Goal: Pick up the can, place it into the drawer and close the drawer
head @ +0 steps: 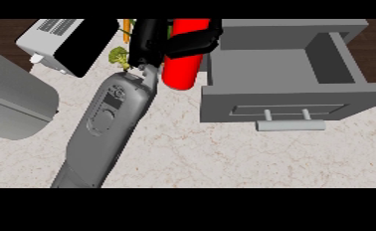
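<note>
fingers of the hand curl round the red can, beside the open drawer.

One grey forearm is stretched from the counter's near edge toward its far edge, leaning slightly right. Its black hand is curled around the can, fingers wrapped across the upper part.

The can is held just left of the open drawer — in the air. A toaster sits far left — broccoli between it and the can.
</note>
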Robot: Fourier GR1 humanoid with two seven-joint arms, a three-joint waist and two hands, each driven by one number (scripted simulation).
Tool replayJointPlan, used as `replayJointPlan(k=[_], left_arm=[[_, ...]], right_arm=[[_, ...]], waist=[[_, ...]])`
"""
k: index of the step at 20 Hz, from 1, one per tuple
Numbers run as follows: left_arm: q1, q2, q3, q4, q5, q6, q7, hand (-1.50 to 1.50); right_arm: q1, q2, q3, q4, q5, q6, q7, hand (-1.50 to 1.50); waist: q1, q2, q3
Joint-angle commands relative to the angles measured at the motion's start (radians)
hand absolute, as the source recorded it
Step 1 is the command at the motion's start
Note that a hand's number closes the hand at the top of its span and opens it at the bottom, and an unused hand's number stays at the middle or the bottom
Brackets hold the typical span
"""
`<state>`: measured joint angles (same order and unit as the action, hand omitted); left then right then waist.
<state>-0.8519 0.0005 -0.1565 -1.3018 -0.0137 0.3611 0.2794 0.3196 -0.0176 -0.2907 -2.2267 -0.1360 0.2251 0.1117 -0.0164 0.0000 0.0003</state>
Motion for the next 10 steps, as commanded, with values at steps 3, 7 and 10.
replayJointPlan(k=[3, 7, 10], left_arm=[[-0.248, 0.000, -0.088, 0.197, 0.065, 0.162, 0.028, 1.50], [-0.327, 0.000, -0.097, 0.290, 0.109, 0.172, 0.026, 1.50], [-0.429, 0.000, -0.060, 0.391, 0.114, 0.164, 0.018, 1.50]], right_arm=[[-0.020, 0.012, 0.034, -0.043, 0.017, -0.018, 0.054, -1.50], [-0.115, -0.042, -0.018, 0.011, -0.008, -0.037, 0.095, -1.50], [0.006, -0.022, -0.034, 0.018, -0.044, 0.046, -0.012, -1.50]], waist=[[-0.020, 0.004, 0.000], [-0.010, 0.004, 0.000], [-0.020, 0.003, 0.001]])
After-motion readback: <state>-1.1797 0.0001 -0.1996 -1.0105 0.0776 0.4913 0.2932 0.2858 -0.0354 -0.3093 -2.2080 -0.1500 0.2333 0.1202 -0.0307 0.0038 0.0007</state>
